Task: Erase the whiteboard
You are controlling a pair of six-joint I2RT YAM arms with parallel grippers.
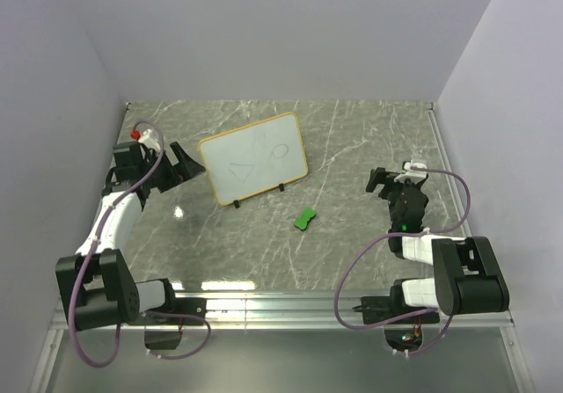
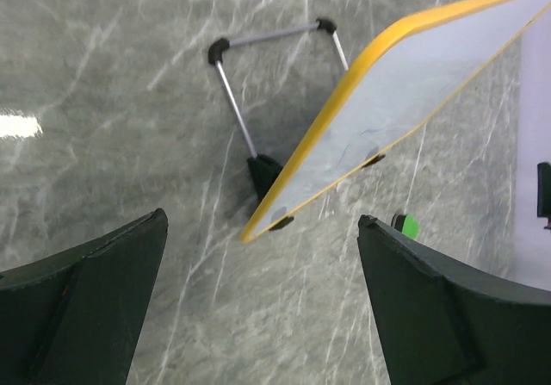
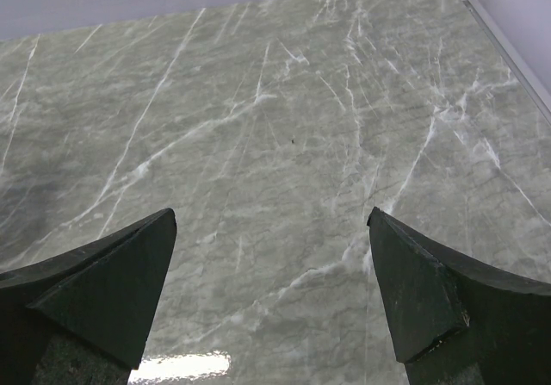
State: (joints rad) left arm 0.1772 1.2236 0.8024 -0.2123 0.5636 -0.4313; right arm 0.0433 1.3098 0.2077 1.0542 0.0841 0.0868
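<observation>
**Desk:** Status on the erase?

**Operator:** Not begun, in my judgement. The whiteboard carries a drawn triangle and some loops, none wiped. The eraser lies loose on the table, just in front of the board.

**Desk:** Board location and condition?

**Operator:** Left of centre, toward the far edge. It is propped tilted on its wire stand. White face, yellow frame.

**Desk:** Grippers?

**Operator:** I have the left gripper beside the board's left end, jaws wide, empty. The right gripper, near the right edge, is likewise.
</observation>
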